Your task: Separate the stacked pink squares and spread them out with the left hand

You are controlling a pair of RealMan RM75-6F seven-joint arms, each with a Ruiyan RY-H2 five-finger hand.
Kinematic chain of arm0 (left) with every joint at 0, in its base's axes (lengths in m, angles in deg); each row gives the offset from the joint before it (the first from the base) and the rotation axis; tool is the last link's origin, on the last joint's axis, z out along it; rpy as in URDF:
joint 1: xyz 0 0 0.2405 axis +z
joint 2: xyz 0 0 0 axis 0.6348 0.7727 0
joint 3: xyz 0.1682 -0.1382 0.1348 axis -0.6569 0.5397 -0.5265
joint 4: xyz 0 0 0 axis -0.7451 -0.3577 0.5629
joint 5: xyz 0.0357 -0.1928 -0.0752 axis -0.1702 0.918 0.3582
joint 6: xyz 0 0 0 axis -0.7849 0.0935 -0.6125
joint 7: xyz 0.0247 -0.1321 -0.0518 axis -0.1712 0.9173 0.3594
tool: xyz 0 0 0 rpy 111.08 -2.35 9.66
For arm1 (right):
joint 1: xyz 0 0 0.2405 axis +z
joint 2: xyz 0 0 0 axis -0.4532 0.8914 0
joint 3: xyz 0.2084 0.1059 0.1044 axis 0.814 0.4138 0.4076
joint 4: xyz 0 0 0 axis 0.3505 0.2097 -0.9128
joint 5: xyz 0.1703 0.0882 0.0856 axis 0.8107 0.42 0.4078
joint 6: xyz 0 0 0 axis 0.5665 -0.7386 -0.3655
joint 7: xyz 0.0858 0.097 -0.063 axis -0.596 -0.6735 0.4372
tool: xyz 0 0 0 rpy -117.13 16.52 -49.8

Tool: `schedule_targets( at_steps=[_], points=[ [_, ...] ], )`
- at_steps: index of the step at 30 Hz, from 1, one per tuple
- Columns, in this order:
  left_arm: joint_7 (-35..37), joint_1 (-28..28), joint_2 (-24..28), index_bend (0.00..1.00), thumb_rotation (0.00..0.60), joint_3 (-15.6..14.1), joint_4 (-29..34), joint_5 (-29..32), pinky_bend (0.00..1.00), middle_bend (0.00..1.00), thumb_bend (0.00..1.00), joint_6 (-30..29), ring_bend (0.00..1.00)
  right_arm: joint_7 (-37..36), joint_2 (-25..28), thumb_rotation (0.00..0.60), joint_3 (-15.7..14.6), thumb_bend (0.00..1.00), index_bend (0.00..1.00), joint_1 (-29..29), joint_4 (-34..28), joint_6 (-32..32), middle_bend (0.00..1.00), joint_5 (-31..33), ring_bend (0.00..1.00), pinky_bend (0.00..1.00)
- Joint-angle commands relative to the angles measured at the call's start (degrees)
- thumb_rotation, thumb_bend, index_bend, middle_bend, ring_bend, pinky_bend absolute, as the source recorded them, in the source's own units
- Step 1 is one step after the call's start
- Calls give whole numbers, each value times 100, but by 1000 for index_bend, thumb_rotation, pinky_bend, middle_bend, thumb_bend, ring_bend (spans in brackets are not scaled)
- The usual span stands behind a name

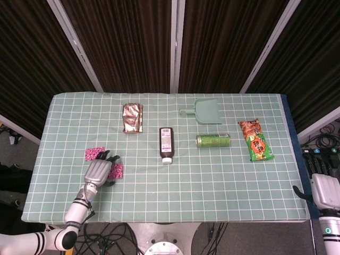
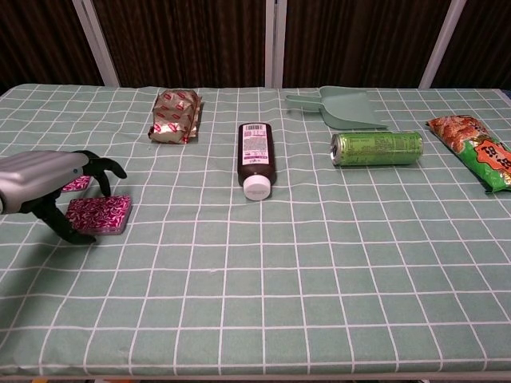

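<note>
The left hand hovered low over the desk near its left front, fingers spread and curved, holding nothing; one pink square lay flat just beneath the fingers, the other pink square lay apart, just behind it; further right sat a brown bottle, a foil packet, a green can, a dustpan and a snack bag; the right hand rested beyond the desk's right edge, its fingers not discernible.

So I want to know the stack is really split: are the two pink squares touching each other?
Apart. The head view shows green cloth between the far pink square and the near pink square, with the left hand over that gap.
</note>
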Motion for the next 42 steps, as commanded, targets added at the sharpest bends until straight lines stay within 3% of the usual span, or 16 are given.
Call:
schedule_targets(
  at_steps=[1,42],
  points=[
    [-35,-20,-48,191,600,24,-66,33,96,312,152,5,42,-4,2,600,3,153,0,-2,0,6,0,2,0,0],
    [-50,-11,-24,249,600,112,-59,101,95,453,238,-62,106,-67,-5,600,21,153,0,-3,85,-43,0,66,0,0]
  ],
)
